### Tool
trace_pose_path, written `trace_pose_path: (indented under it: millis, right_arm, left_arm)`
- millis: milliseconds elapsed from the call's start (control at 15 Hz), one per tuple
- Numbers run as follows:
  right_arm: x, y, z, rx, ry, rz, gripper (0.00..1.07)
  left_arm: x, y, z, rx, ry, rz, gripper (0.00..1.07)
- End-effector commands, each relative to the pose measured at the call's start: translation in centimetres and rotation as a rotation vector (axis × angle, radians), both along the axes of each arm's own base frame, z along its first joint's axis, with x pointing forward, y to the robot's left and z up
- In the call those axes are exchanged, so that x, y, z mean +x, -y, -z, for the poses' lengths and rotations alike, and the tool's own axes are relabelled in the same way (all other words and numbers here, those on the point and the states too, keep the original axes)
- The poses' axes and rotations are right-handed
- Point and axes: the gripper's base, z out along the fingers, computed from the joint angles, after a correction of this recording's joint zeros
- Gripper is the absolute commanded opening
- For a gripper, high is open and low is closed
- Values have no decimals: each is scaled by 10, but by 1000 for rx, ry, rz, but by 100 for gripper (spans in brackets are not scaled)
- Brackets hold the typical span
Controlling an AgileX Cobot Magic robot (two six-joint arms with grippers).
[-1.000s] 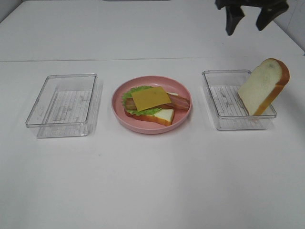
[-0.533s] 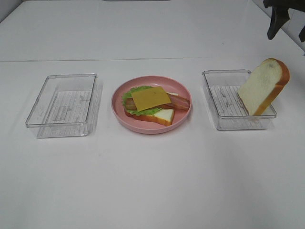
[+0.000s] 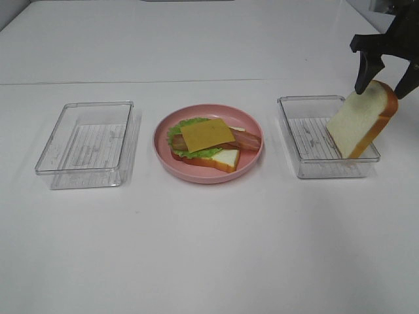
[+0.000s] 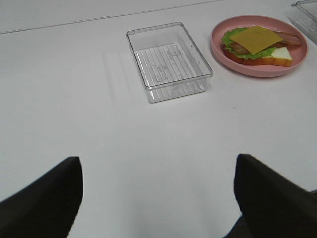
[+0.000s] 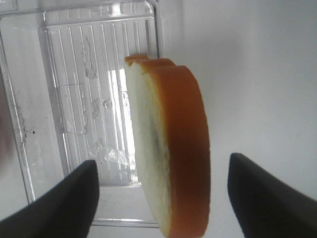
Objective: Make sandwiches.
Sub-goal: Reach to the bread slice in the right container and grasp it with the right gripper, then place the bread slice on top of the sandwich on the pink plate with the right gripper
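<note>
bread slice [image 3: 362, 120] leaned in tray [image 3: 308, 140], between wide-open right gripper [image 3: 385, 80] fingers, not gripped; left gripper [image 4: 158, 198] wide too.

You see only the two dark fingertips [image 4: 44, 198] of your left gripper [image 4: 158, 198], cut off by the frame edge. Past it, the right-hand clear tray [image 4: 304, 10] shows only a corner. Your right gripper [image 3: 385, 77] loses its upper body off the overhead frame. Beneath it, the bread slice [image 5: 168, 148] hides part of the tray floor [image 5: 84, 99].
</note>
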Motion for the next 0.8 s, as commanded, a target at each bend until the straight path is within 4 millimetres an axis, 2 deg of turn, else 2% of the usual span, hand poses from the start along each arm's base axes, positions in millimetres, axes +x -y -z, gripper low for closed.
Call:
trace_pose_path:
  millis: [67,200,267,533,800]
  right_arm:
    - [-2,2,18,5,-94,-22,54]
    - [-3,2,17,7,-96,-18,13]
    - [-3,2,17,8,-99,-18,0]
    - [-4,1,11,22,-85,-21,0]
    - [-11,-21,-42,245,91,-69,0]
  left_arm:
    - [-2,-1,-1,-8,30,-2,79]
    - [-2,-1,-1,-8,30,-2,79]
    - [-2,-1,-1,-8,30,-2,79]
    - [-2,-1,-1,-8,30,-2,79]
    - [-2,-1,-1,-8,30,-2,79]
